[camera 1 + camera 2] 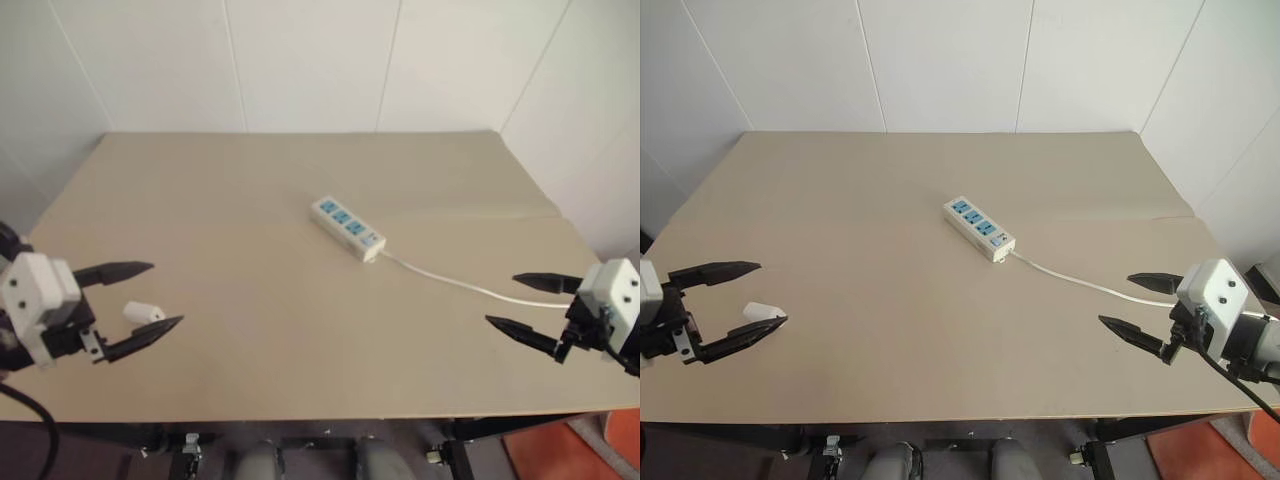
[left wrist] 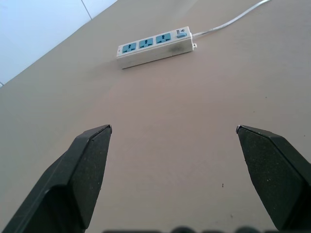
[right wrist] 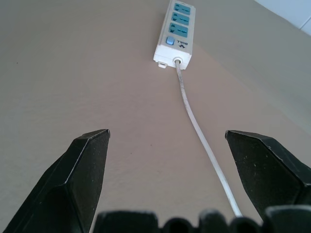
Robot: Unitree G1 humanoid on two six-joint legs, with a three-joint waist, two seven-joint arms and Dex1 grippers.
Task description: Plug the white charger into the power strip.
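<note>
The power strip (image 1: 347, 228) is a white bar with three blue socket faces, lying slantwise at the middle of the tan table (image 1: 270, 180). Its thin white cable (image 1: 450, 280) trails toward the right. The white charger (image 1: 143, 312), a small rounded block, lies on the table at the near left, just beside the nearer finger of my left gripper (image 1: 167, 293). That gripper is open and holds nothing. My right gripper (image 1: 500, 299) is open and empty too, hovering over the cable's far end at the near right. Both grippers point inward at the strip (image 2: 154, 47).
A white panelled wall (image 1: 320, 60) stands behind the table's far edge. The near table edge (image 1: 320, 415) runs just below both grippers. A seam line (image 1: 480, 217) crosses the tabletop on the right. Bare tabletop lies between the grippers and the strip.
</note>
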